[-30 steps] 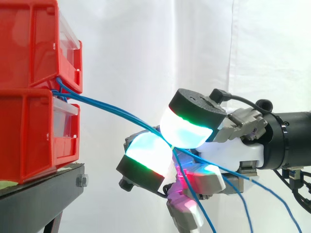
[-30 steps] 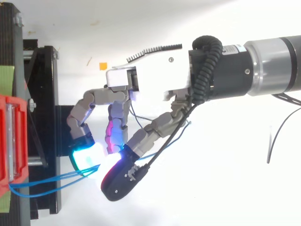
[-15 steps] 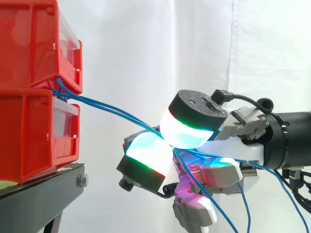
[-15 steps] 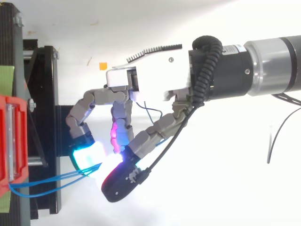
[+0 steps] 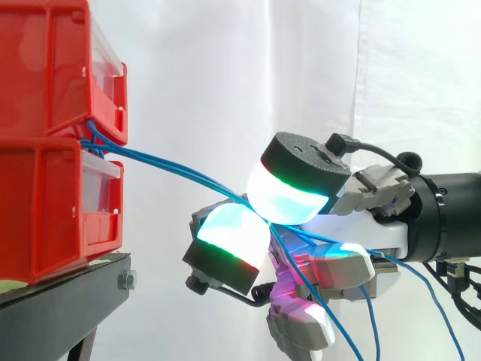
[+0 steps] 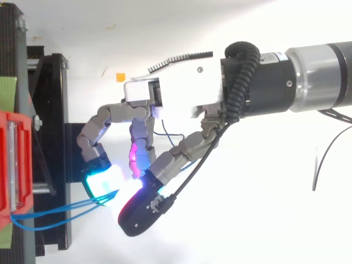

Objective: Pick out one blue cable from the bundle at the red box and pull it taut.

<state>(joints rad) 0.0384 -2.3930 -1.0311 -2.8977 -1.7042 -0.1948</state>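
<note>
the robot hand (image 5: 364, 235) hung just off the front of the stacked red bins (image 5: 45, 203), fingers curled, with two big glowing pads (image 5: 289, 197) pressed together on the blue cables (image 5: 180, 173). those cables came out of the gap between the upper and lower bin, ran down and to the right in a shallow bow, and went into the pinch. past it, loose strands dropped over the lower fingers and off the bottom edge of the side view.

the step in hand looked like the pull itself, or the last sorting before it. to do it well, the pinch probably needed to thin down to one strand, letting the others slip free, and then the arm should have drawn straight back along the cable's own line, away from the bins. a slow pull seemed wise, since a smooth thin cable could slide between soft pads, and a sideways tug might have dragged the strands over the bin's edge.

how many strands sat in the pinch could not be told, as the pads covered the spot in both views. where the cables were anchored inside the bins was hidden. the black stand (image 5: 71, 289) was cut off at the frame edge, as were the cables' far ends.
</note>
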